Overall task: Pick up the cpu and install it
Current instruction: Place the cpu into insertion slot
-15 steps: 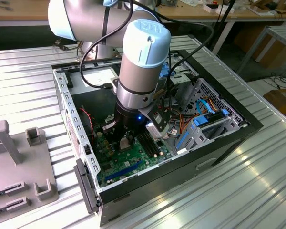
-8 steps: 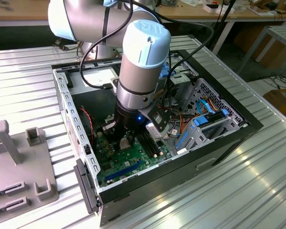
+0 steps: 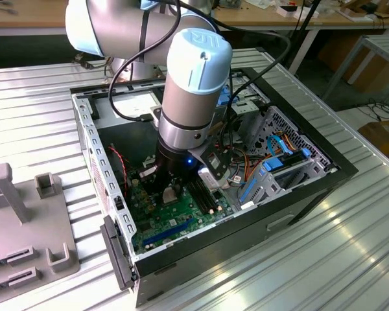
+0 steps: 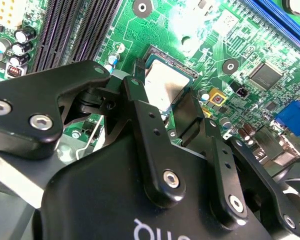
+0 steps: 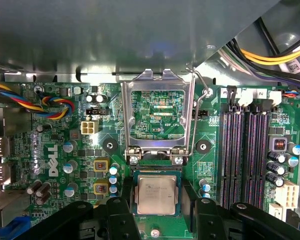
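Claw [image 4: 164, 102] closed: black fingers [image 5: 119, 212] straddle the socket, one on each side, holding the chip in the first wrist view. The cpu [image 5: 156, 194] lies flat inside the socket [image 5: 157, 173], silver face up, gripped between the fingers. The socket's metal load plate [image 5: 158, 84] stands swung open, hinged at the socket's far edge. Its wire lever [image 5: 196, 120] is raised alongside. Long black memory slots [image 5: 245, 150] run near the socket on one side. Small yellow-framed components [image 5: 101, 165] sit near the socket's other side. Green motherboard [image 5: 210, 167] surrounds the socket.

Exterior view: arm [image 3: 191, 84] reaches straight down over the socket inside the open computer case [image 3: 201, 259]. The case lies on the ribbed metal counter [image 3: 298, 272]. Grey plastic fixture [image 3: 26, 220] on the counter, well apart from the socket, toward the exterior view's left.
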Controlling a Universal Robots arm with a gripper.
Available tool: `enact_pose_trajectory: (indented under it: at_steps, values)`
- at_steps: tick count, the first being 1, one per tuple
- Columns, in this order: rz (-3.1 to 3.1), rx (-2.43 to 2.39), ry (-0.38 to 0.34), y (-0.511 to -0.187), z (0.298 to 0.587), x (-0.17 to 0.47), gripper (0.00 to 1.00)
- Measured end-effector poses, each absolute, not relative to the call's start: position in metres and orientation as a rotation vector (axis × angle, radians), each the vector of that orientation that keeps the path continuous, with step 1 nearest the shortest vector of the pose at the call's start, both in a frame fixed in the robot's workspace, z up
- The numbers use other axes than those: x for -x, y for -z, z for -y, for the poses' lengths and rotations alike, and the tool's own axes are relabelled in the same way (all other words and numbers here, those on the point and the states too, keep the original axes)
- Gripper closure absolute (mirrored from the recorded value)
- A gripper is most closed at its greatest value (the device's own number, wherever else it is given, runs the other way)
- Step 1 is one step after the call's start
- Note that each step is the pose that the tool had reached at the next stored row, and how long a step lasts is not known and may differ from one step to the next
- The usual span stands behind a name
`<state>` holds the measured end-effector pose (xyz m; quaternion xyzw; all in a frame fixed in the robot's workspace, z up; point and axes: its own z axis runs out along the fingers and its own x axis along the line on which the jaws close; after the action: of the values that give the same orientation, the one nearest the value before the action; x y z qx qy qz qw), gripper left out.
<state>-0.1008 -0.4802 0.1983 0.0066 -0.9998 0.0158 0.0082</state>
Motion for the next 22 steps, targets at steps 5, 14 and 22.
enact_pose_trajectory:
  at_steps: [5, 14, 22]
  values:
    - [3.125, -0.021, -0.049, -0.2, 0.4802, 0.1007, 0.53]
    - [3.125, -0.021, -0.047, -0.2001, 0.4812, 0.1008, 0.53]
    - [3.125, -0.021, -0.039, -0.1992, 0.4813, 0.1008, 0.53]
